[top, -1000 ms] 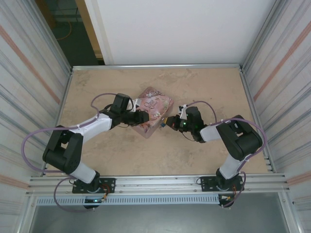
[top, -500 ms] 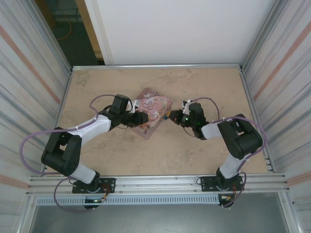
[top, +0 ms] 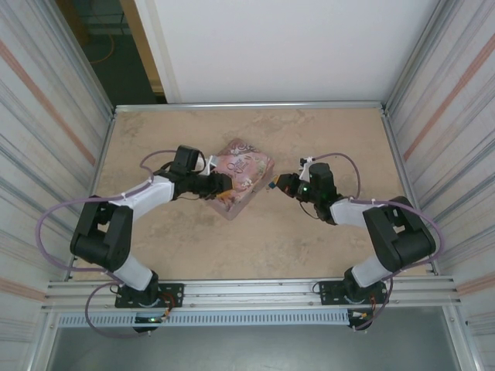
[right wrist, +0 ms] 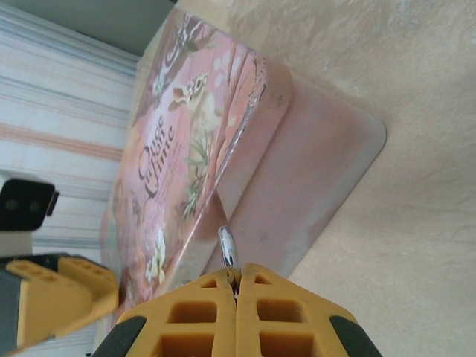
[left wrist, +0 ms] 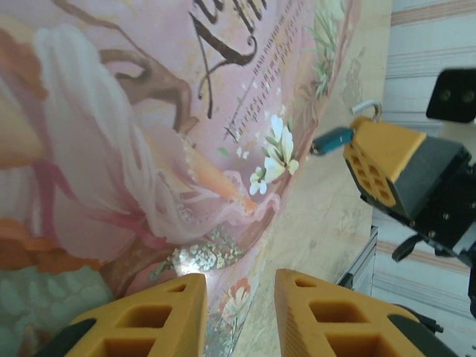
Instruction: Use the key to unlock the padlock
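Note:
The pink illustrated tin (top: 246, 166) lies mid-table, its lid tilted up off the base in the right wrist view (right wrist: 186, 163). My left gripper (top: 223, 187) sits at its near-left edge; its fingers straddle the tin's rim (left wrist: 239, 286) and are closed on it. A short gap right of the tin, my right gripper (top: 280, 184) is shut (right wrist: 238, 274) on the tiny padlock (left wrist: 332, 139). The blue body juts toward the tin, and the silvery shackle (right wrist: 227, 249) pokes past the fingertips. The key is hidden.
Metal rails (top: 247, 104) and ribbed side walls (top: 46, 154) frame the tan table (top: 255, 247). Both arms' purple cables (top: 54, 224) loop beside them. Bare tabletop lies behind the tin and toward the near edge.
My right gripper has drawn back to the right, away from the tin's right corner, still shut. The left wrist has shifted slightly left and back; the tin has barely moved.

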